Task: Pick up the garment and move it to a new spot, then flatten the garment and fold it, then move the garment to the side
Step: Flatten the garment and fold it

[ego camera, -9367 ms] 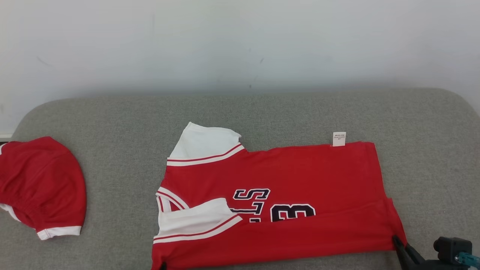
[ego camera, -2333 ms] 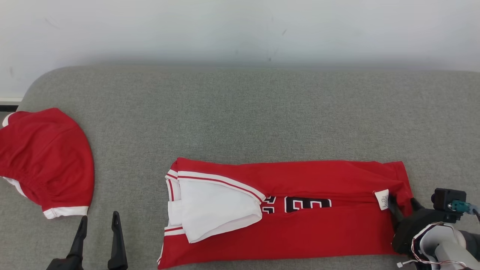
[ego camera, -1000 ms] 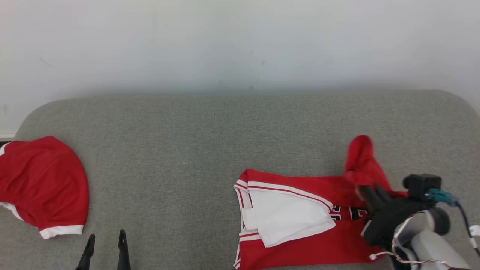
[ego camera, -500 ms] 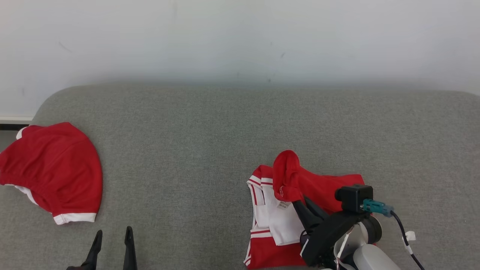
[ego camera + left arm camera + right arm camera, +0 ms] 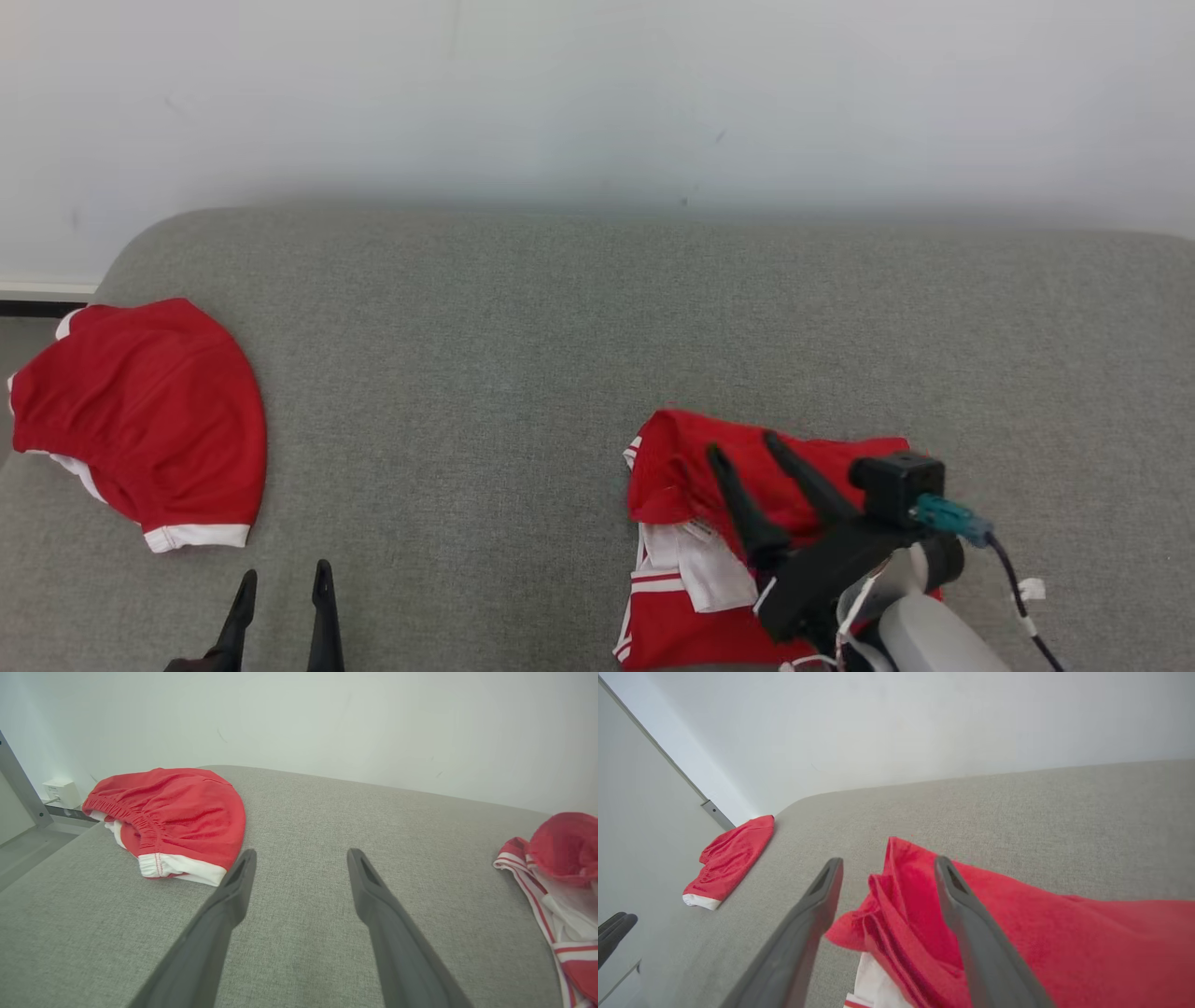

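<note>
While left tool (image 5: 285, 574) and right tool (image 5: 745, 445) gape, right wrist view shows garment (image 5: 1017, 924) layers

Jersey (image 5: 667, 467) partly behind R end effector (image 5: 742, 443).

Long dark tapered fingers (image 5: 743, 504); black camera block (image 5: 896, 478), teal connector (image 5: 938, 511); pale forearm (image 5: 934, 644).

right fingers (image 5: 742, 509) now apart; jersey (image 5: 677, 462) end down
</note>
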You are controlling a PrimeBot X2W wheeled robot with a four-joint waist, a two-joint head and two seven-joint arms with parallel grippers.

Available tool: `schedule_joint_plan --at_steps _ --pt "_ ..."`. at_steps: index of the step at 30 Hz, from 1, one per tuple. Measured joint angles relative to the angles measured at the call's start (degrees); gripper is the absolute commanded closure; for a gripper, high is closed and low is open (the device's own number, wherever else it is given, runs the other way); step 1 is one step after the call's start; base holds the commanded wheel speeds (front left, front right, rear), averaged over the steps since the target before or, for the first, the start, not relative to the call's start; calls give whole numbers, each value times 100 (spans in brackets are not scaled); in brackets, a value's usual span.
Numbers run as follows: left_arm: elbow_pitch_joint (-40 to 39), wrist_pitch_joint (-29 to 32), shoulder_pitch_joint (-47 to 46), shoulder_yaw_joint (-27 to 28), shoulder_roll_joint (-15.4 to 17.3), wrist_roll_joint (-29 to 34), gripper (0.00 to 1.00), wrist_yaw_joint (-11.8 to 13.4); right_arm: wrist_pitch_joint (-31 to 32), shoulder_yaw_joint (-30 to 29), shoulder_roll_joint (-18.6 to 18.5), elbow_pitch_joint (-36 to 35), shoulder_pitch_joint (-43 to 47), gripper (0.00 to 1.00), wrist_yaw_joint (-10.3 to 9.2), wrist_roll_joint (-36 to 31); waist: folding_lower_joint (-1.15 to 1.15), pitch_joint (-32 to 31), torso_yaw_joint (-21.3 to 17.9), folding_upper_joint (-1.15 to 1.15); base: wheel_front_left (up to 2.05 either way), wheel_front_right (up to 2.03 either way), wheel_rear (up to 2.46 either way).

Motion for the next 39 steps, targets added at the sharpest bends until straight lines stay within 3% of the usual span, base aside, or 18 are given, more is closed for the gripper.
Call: schedule_joint_plan --at_steps 8,14,23,39 --pt "-38 0 75 82 1 24 0 -1 -730 -665 -514 -581 151 0 1 -71 0 -99 -124 0 0 0 0" --pt "-119 0 112 131 0 67 0 -2 -895 -1229 -645 -935 550 0 0 -163 0 -157 -217 0 0 0 0" --pt "-369 0 162 263 -1 138 0 15 -1044 -1895 -577 -1628 1490 0 0 -488 0 -202 -430 0 0 0 0" --pt "-772 0 397 174 -1 460 0 30 -1094 -2261 -134 -2074 2312 0 1 -1205 0 -235 -434 0 0 0 0"
